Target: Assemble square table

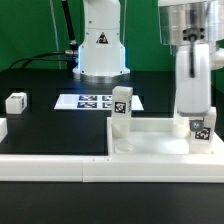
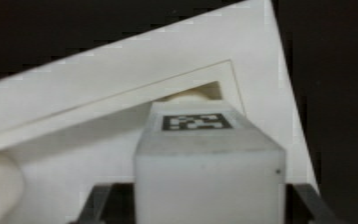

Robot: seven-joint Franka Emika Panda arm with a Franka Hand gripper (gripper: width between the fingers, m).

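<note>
Gripper (image 1: 196,116) clamped on held leg block (image 2: 202,165), upright over a corner of the square slab (image 1: 150,147) on the exterior view's right; contact with the slab unclear. Second leg (image 1: 121,104) stands at the slab's left corner. Loose leg block (image 1: 16,101) lies well apart, left, on the black table (image 1: 50,130).

Wide black surface (image 1: 50,130) here, and the marker board (image 1: 95,100) lies flat at its middle, just in front of the robot's base (image 1: 103,55). At the exterior view's left, a lone leg block (image 1: 16,101) sits on the bare black, well apart from that board. On the exterior view's right lies the square slab (image 1: 150,143), with the low border wall (image 1: 50,166) running along the near edge just beside it.
</note>
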